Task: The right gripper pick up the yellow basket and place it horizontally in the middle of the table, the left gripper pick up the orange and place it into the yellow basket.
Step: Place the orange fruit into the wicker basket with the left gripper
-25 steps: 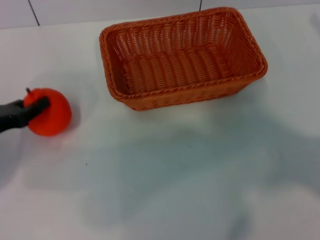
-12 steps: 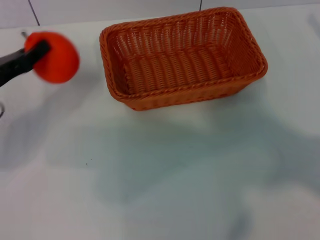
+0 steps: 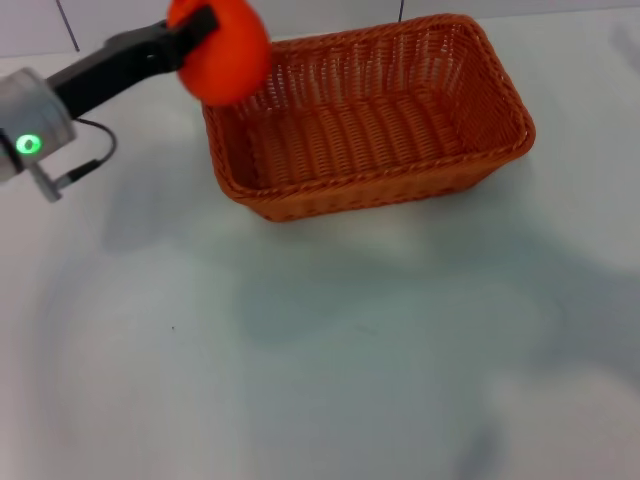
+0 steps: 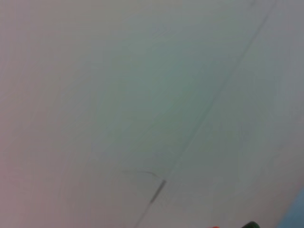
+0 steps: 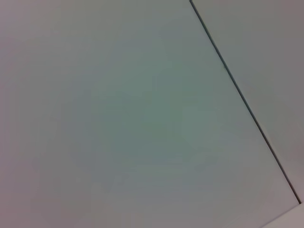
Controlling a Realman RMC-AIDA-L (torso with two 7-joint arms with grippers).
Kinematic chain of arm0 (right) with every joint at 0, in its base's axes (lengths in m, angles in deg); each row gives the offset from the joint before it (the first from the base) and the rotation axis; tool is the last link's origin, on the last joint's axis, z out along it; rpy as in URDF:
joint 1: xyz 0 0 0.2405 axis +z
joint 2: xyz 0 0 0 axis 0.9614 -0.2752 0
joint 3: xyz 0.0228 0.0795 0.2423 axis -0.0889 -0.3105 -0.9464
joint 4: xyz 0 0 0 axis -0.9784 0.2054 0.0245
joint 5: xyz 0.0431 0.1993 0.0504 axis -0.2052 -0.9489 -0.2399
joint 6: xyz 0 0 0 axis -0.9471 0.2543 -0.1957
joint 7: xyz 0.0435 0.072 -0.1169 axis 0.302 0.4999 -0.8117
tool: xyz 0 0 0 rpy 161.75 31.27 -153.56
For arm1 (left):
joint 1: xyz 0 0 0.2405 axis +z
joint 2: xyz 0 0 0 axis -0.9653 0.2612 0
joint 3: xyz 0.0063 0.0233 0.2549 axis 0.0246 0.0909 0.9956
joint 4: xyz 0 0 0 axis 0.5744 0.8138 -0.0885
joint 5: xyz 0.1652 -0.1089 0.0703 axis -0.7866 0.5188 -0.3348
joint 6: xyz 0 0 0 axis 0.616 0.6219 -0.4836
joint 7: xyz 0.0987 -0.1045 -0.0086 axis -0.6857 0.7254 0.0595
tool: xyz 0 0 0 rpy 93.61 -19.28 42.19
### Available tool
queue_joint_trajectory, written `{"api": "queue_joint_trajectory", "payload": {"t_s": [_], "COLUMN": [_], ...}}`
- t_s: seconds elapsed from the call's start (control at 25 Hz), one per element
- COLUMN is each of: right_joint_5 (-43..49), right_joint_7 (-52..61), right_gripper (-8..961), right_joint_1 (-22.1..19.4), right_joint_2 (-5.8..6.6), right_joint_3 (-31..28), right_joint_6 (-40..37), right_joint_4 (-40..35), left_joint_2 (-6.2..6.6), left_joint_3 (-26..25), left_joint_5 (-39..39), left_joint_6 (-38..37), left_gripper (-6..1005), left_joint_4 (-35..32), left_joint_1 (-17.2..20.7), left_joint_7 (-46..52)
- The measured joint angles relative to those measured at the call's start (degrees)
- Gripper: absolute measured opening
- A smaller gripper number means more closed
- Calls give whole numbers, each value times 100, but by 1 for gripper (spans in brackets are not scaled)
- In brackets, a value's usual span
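In the head view the orange-brown wicker basket [image 3: 365, 115] lies lengthwise at the back of the white table [image 3: 320, 350], open side up and empty. My left gripper [image 3: 200, 28] is shut on the orange [image 3: 222, 50] and holds it in the air over the basket's left rim. The left arm reaches in from the left edge, with a green light on its wrist. The right gripper is out of view. Both wrist views show only pale blank surface with a dark seam.
A pale wall with dark seams runs behind the table's far edge. Soft shadows lie on the table in front of the basket.
My left gripper has lifted the orange from the table at the left and carried it up and to the right, to the basket's left rim. The basket has not moved.
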Motion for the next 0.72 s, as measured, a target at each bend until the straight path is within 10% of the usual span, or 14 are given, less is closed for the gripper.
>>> {"api": "queue_joint_trajectory", "payload": {"t_s": [0.72], "right_joint_5": [-6], "right_joint_7": [2], "right_gripper": [919], "right_joint_1": [8], "right_joint_2": [-5], "right_joint_3": [-26], "right_joint_6": [-137], "right_joint_4": [25], "left_joint_2": [-183], "left_joint_3": [847], "left_joint_5": [22], "left_joint_6": [992], "left_gripper": [114], "left_joint_4": [577], "left_joint_1": [-520], "left_joint_7": [-201]}}
